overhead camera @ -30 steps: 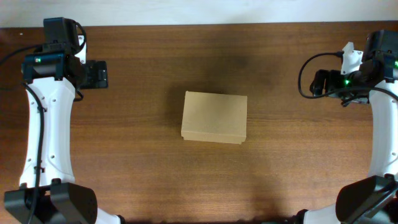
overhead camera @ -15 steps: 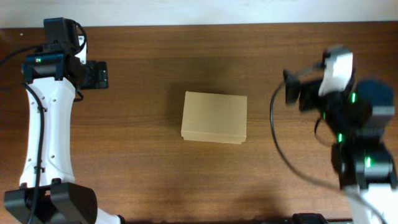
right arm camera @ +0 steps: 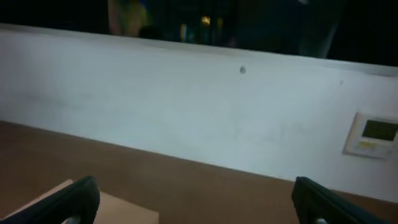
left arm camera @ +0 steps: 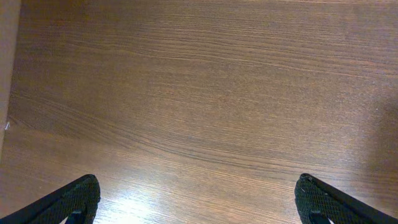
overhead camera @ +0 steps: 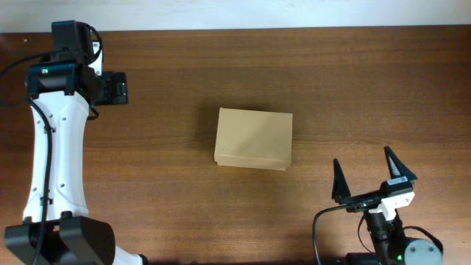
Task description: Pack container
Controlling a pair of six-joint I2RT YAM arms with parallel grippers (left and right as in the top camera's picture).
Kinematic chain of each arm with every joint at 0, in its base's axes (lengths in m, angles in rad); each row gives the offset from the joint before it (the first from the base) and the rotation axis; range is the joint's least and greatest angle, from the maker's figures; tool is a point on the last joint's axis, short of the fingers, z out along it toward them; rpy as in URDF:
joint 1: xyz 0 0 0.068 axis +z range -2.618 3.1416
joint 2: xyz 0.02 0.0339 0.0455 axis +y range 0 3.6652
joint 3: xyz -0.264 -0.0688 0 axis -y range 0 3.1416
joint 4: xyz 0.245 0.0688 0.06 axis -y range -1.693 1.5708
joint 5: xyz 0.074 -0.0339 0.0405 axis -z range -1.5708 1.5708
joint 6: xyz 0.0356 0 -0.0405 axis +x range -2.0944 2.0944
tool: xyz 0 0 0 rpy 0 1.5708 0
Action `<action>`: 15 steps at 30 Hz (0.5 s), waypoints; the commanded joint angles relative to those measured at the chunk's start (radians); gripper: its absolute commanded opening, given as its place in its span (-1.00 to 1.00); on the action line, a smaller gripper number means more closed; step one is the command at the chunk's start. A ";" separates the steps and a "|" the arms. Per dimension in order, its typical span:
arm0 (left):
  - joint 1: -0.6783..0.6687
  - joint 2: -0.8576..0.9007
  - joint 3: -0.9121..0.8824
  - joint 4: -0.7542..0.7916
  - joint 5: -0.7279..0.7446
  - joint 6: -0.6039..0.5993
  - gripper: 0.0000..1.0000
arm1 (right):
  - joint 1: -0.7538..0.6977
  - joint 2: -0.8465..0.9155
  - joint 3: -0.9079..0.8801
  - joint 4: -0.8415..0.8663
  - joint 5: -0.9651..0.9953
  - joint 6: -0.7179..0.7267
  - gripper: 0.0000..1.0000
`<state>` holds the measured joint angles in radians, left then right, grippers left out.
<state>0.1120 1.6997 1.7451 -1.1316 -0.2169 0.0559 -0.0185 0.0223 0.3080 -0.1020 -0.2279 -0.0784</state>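
**Box shut, both hands spread and empty**

The cardboard box (overhead camera: 254,138) sits closed in the middle of the bench (overhead camera: 162,169). The left hand (left arm camera: 199,202) hangs with fingers wide apart over bare wood, well off to the box's left. The right hand (overhead camera: 362,158), equally wide and holding nothing, stands off the box's front right corner, tilted up toward the wall (right arm camera: 186,106). The likely trouble is that the light box skids if the flap is pried unbraced. The right wrist camera catches only a corner of the box, so a misjudged approach could knock it.

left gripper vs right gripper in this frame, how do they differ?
Left gripper sits at the far-left of the table; right gripper at its near-right edge. Left gripper points down at bare wood; right gripper points level across the table, toward the wall. Both are open, empty, clear of the container.
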 commanded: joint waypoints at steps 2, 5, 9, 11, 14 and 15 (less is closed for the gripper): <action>0.005 -0.010 0.010 0.002 0.003 0.001 0.99 | 0.006 -0.020 -0.086 0.072 0.020 0.012 0.99; 0.005 -0.010 0.010 0.002 0.003 0.001 0.99 | 0.006 -0.020 -0.126 0.099 0.049 0.011 0.99; 0.005 -0.010 0.010 0.002 0.003 0.001 0.99 | 0.006 -0.020 -0.151 0.100 0.102 0.012 0.99; 0.005 -0.010 0.010 0.002 0.003 0.001 0.99 | 0.006 -0.020 -0.174 0.100 0.102 0.012 0.98; 0.005 -0.010 0.010 0.002 0.003 0.001 0.99 | 0.006 -0.020 -0.188 0.100 0.107 0.012 0.99; 0.005 -0.010 0.010 0.002 0.003 0.001 0.99 | 0.006 -0.020 -0.197 0.108 0.109 0.012 0.99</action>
<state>0.1120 1.6997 1.7451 -1.1316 -0.2169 0.0559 -0.0185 0.0128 0.1303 -0.0048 -0.1429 -0.0784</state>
